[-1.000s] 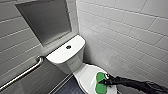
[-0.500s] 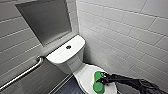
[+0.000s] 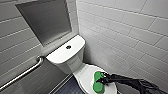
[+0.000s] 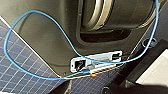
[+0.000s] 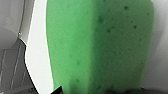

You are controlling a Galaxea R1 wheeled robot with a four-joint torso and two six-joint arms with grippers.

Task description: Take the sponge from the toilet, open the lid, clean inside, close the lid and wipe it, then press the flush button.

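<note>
The right gripper reaches in on its dark arm from the tiled wall side and, as far as the head view shows, is open at the narrowed middle of the bright green sponge. The sponge rests flat on the closed white lid, lying along it on the side towards the wall. In the right wrist view the sponge looms very close, its porous face against glossy white ceramic. Behind the lid stands the toilet tank, with the dark round flush button in the middle of its flat top, well apart from the gripper. A metal grab bar runs along the other wall below a grey recessed panel, and dark blue floor tiles show beside the bowl. The left wrist view shows a blue cable looping across the robot's dark body above the same tiles.
</note>
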